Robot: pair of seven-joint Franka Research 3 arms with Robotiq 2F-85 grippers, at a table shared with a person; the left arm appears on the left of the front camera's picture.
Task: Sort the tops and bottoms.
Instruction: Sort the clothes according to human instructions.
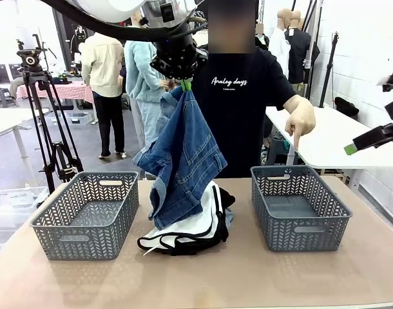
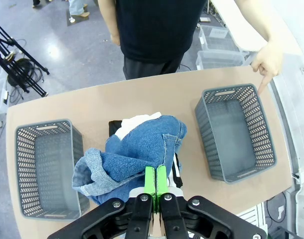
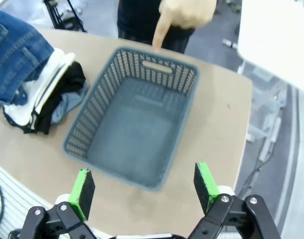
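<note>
My left gripper [image 1: 185, 83] is shut on the dark blue denim bottoms [image 1: 183, 154], which hang high over the table's middle; the left wrist view shows its green pads [image 2: 150, 180] pinched on the denim [image 2: 132, 157]. Under it lies a pile: the white top with black trim [image 1: 191, 232], a black top [image 1: 226, 197] and a bit of pale denim [image 3: 71, 103]. My right gripper [image 3: 144, 183] hangs open and empty to the right of the right basket, seen at the far right [image 1: 361, 144] in the front view.
A grey basket [image 1: 67, 241] stands left of the pile and another grey basket [image 1: 299, 230] right of it, both empty. The person's hand [image 1: 299, 119] points down at the right basket. A tripod [image 1: 48, 129] stands beyond the table's left side.
</note>
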